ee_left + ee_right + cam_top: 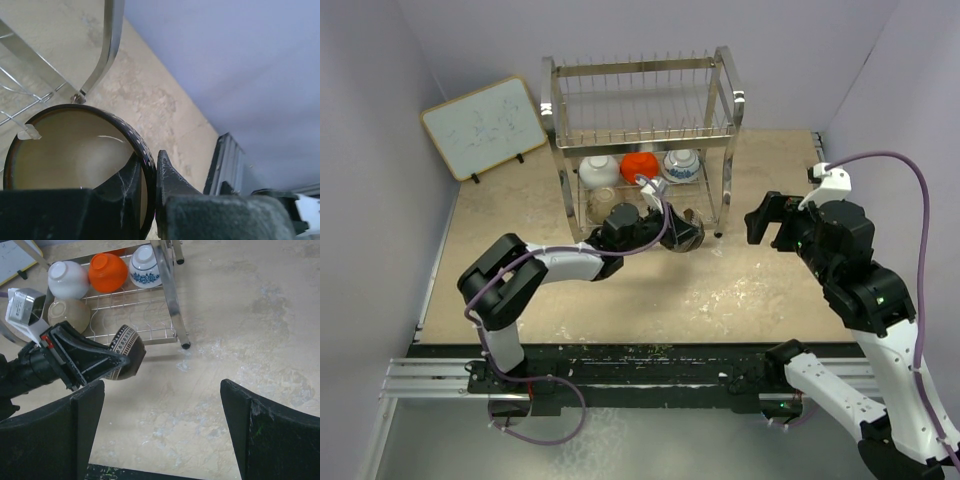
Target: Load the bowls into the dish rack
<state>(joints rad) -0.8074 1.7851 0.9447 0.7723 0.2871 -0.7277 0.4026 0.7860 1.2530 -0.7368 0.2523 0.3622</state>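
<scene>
My left gripper (pixel 665 222) is shut on the rim of a dark bowl (pixel 686 232) with a patterned band and a pale inside (pixel 75 150). One finger is inside the rim and one outside, and the bowl hangs tilted just in front of the dish rack (pixel 640 110), at its lower shelf. On that shelf lie a white bowl (pixel 67 279), an orange bowl (pixel 107 271), a blue-and-white bowl (pixel 145 262) and a tan bowl (pixel 69 313). The right gripper (pixel 162 385) hovers open and empty over the table, right of the rack.
A white wood-framed board (pixel 485 125) leans against the back left wall. The rack's front right leg (pixel 172 295) stands close to the held bowl. Purple walls close in the table on three sides.
</scene>
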